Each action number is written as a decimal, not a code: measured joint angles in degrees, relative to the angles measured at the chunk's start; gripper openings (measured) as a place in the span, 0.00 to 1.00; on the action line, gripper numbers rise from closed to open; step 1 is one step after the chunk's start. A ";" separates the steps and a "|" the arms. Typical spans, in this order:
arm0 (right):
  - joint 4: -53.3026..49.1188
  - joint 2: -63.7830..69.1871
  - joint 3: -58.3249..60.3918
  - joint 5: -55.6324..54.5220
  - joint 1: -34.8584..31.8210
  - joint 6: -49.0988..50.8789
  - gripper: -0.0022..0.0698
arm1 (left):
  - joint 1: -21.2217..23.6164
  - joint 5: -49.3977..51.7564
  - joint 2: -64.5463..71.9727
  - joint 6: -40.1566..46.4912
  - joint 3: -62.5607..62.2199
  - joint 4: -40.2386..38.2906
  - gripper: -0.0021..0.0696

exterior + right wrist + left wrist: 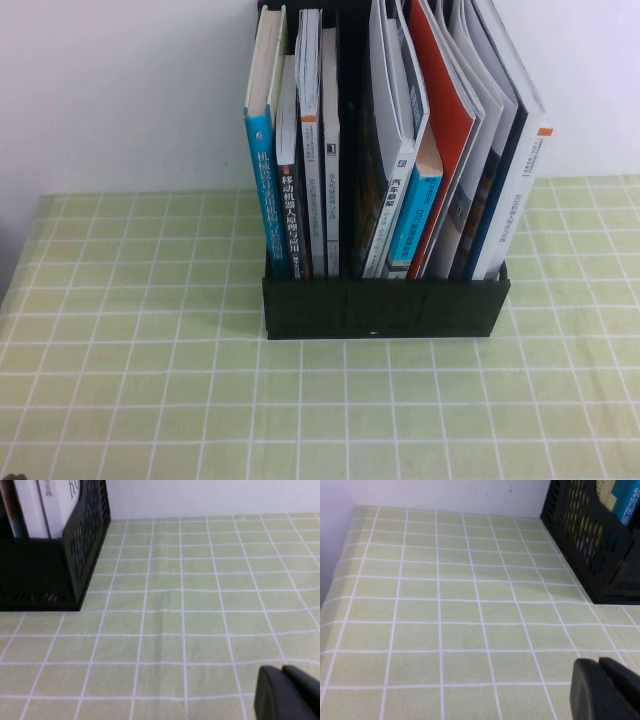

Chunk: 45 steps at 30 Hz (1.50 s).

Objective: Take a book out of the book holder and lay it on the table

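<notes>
The book [515, 195] stands in the book holder [385, 305] on the bench [150, 380], while the left hand [607, 690] and right hand [287, 692] hover low beside it, both closed and empty.

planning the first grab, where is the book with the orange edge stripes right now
In the high view the book stands upright at the far right end of the book holder, its top leaning to the right.

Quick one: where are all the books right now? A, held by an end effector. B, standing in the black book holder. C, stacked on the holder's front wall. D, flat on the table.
B: every book, including the white orange-striped book, stands upright in the book holder, with nothing lying on the table.
</notes>
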 joint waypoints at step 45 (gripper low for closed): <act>2.75 0.00 0.00 0.21 0.00 -2.38 0.03 | 0.00 0.00 0.00 4.26 0.00 0.74 0.03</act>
